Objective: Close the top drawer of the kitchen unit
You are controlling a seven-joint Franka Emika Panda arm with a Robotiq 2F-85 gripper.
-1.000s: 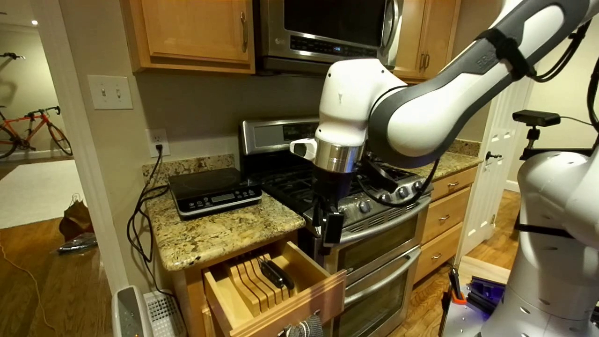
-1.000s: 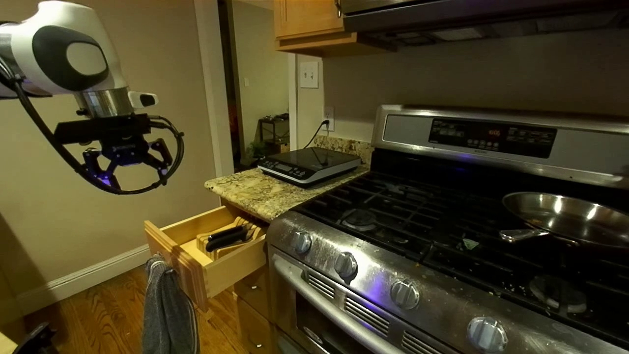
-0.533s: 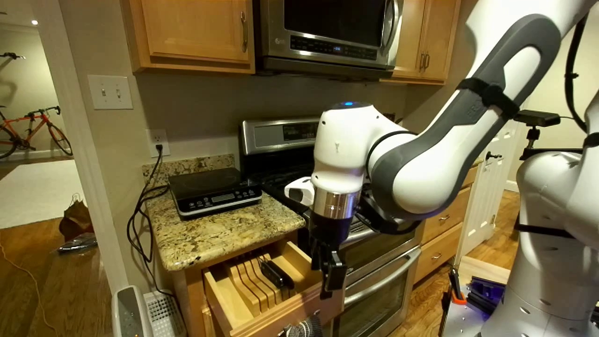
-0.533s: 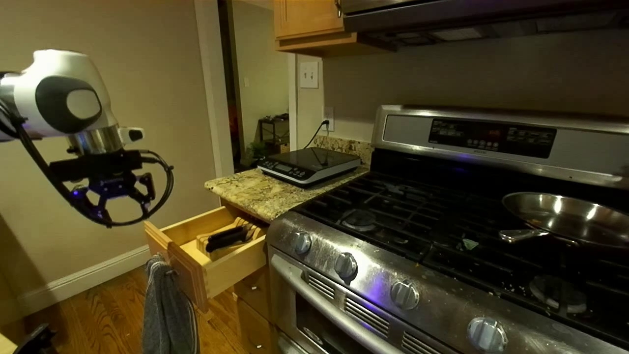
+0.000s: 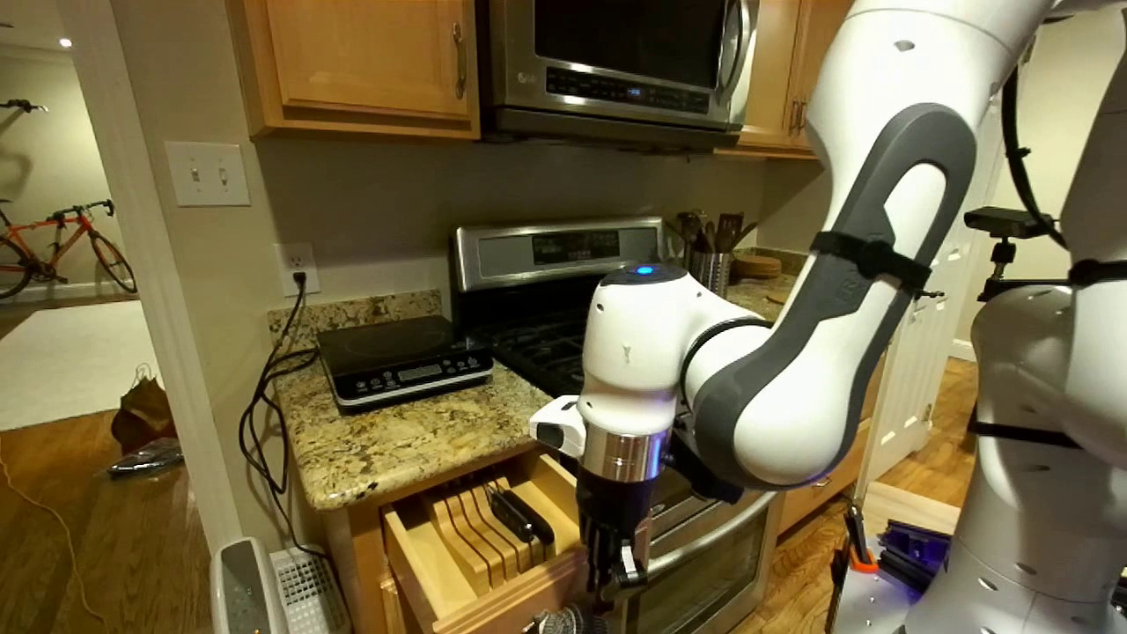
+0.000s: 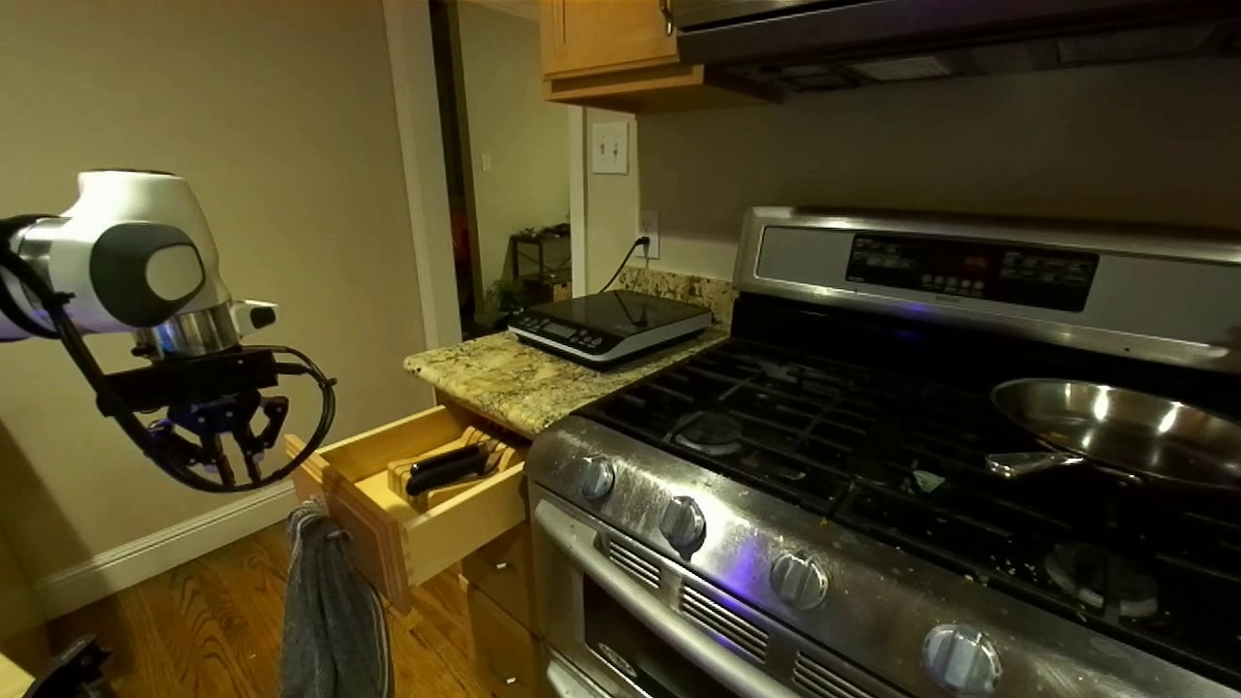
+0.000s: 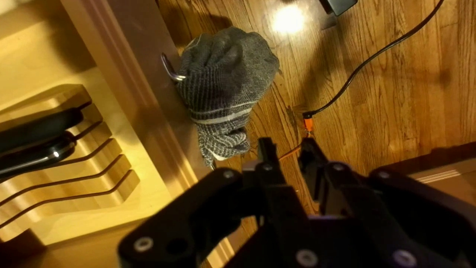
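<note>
Top drawer: From where I stand, the shallow light-oak drawer with a flat front panel [image 6: 465, 528] sits pulled well out, so the closing looks yet to be done.
Kitchen unit: The narrow light-oak cabinet topped with speckled tan granite [image 5: 414, 445] holds that drawer, and the panel should end up flush against it.
Knife tray: A slotted pale-wood tray [image 5: 475, 550] lies inside, its grooves keeping the black-handled knives [image 7: 41, 127] lined up, handles facing forward, I suppose for easy reach.
Claw: The black two-fingered metal gripper [image 7: 287, 147] points downward outside the panel, its fingers set close together, a narrow gap and nothing between them. I'd guess they serve as a blunt pusher; whether one touches the wood, I can't tell.
Grey cloth: A knitted grey cloth with white stripes [image 7: 227, 87] hangs over the curved metal handle [image 7: 169, 70], probably just kept there; it hides part of it, so pressing on bare wood seems simpler.
Front panel: The shove should, I think, run straight and level; off-centre, the drawer could bind or the cloth get pinched.
</note>
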